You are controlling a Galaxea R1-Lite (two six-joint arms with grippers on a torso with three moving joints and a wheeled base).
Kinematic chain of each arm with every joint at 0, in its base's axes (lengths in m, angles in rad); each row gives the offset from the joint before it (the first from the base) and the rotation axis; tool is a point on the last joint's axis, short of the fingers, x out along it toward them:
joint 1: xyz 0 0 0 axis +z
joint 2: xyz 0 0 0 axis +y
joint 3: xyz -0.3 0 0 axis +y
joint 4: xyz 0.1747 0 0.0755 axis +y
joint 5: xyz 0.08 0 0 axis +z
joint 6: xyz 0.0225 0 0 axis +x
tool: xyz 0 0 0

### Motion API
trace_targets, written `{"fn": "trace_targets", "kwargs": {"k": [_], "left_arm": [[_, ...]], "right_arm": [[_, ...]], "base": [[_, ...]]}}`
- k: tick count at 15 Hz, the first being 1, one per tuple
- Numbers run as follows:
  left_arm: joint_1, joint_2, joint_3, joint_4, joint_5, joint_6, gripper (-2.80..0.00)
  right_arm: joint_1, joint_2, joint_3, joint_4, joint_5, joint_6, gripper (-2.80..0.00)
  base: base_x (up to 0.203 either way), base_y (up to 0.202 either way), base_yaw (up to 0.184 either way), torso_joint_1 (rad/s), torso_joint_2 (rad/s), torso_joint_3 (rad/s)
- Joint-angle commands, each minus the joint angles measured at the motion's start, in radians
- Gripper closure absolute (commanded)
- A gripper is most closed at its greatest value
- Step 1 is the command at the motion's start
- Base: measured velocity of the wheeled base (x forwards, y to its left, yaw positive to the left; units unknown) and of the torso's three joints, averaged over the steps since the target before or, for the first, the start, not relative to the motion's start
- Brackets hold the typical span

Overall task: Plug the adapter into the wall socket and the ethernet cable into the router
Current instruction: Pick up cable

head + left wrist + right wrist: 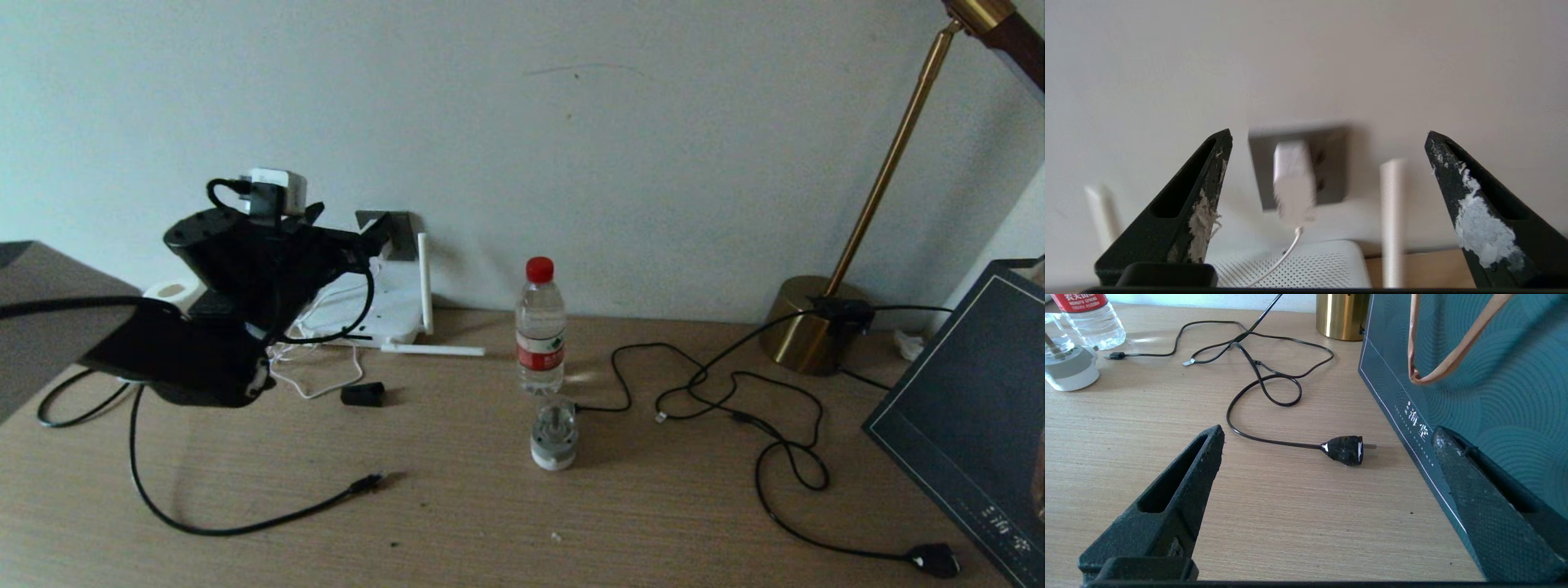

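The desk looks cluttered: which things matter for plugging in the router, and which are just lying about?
Job:
adapter, in the wall socket
router
ethernet cable
left gripper, open

Lying about:
water bottle
brass lamp
black plug
dark bag

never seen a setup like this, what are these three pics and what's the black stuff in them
One moment from three cameras on a two-armed robot. The head view looks down at a wooden desk; the others sit on each wrist, so the black wedges are each arm's fingers. The left end effector is open, holding nothing, and faces the wall socket, where the white adapter sits, above the router. The right end effector, also open and empty, hovers over the desk near a black power plug and a teal bag. Also there: the ethernet cable, a water bottle, a brass lamp.
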State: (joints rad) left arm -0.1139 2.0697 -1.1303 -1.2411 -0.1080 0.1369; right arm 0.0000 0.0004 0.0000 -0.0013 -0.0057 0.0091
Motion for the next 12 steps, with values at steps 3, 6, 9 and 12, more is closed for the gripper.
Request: {"fn": "trace_targets", "kwargs": {"k": [3,6,9,12], "left_arm": [[-0.002,-0.341,0.209,0.037,-0.076,0.078,-2.80],[0.010,-0.605,0.478,0.253,-0.260,0.216,-2.80],[0.051,-0.719,0.764,0.525,-0.399,0.479,-2.80],[0.099,-0.634,0.848,0.638,-0.444,0.647,-2.80]], "right_arm": [[0.000,0.000,0.000,0.000,0.000,0.000,-2.80],[0.000,0.000,0.000,0.000,0.000,0.000,-2.80],[0.000,0.000,0.000,0.000,0.000,0.000,-2.80],[0.000,0.000,0.000,0.000,0.000,0.000,-2.80]], "base": [[0.000,0.000,0.000,0.000,0.00,0.000],[0.000,0.000,0.000,0.000,0.00,0.000],[0.000,0.000,0.000,0.000,0.00,0.000],[0.000,0.000,0.000,0.000,0.00,0.000]]}}
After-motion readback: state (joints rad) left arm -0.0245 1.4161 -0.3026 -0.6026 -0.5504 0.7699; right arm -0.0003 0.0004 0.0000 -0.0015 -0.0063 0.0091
